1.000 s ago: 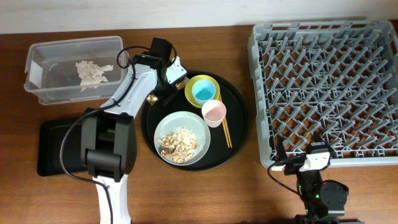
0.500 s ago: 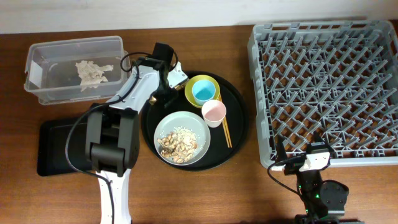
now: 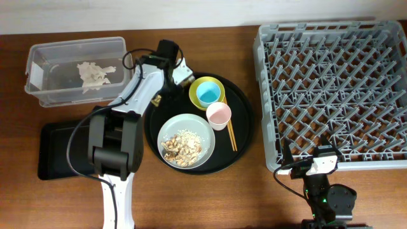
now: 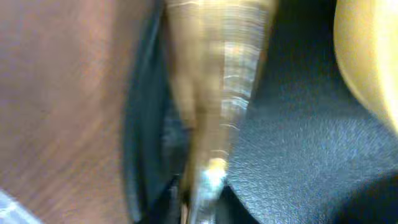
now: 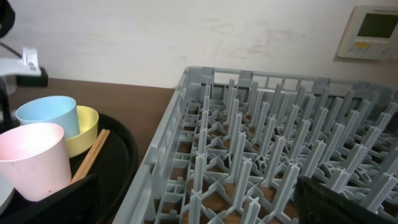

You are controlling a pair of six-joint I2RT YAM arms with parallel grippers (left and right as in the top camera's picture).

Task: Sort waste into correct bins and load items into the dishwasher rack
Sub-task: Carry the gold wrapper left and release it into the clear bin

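Round black tray (image 3: 243,122) on brown wooden table (image 3: 210,197), white wall (image 5: 186,31), beige wall panel (image 5: 373,30).

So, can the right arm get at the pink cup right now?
Probably yes. The pink cup stands upright on the round black tray with nothing over it. The right arm, jaws open, sits by the dishwasher rack, front-left corner, and the rack's left wall, the tray rim and chopsticks lie between.

The table (image 3: 210,197) was brown wood-grain, the rack (image 3: 331,89) grey, the round tray (image 3: 245,121) black. On view were a pink cup (image 3: 218,114), light-blue cup (image 3: 207,94), yellow bowl (image 3: 193,95), brown-gold wrapper scrap (image 4: 217,93).
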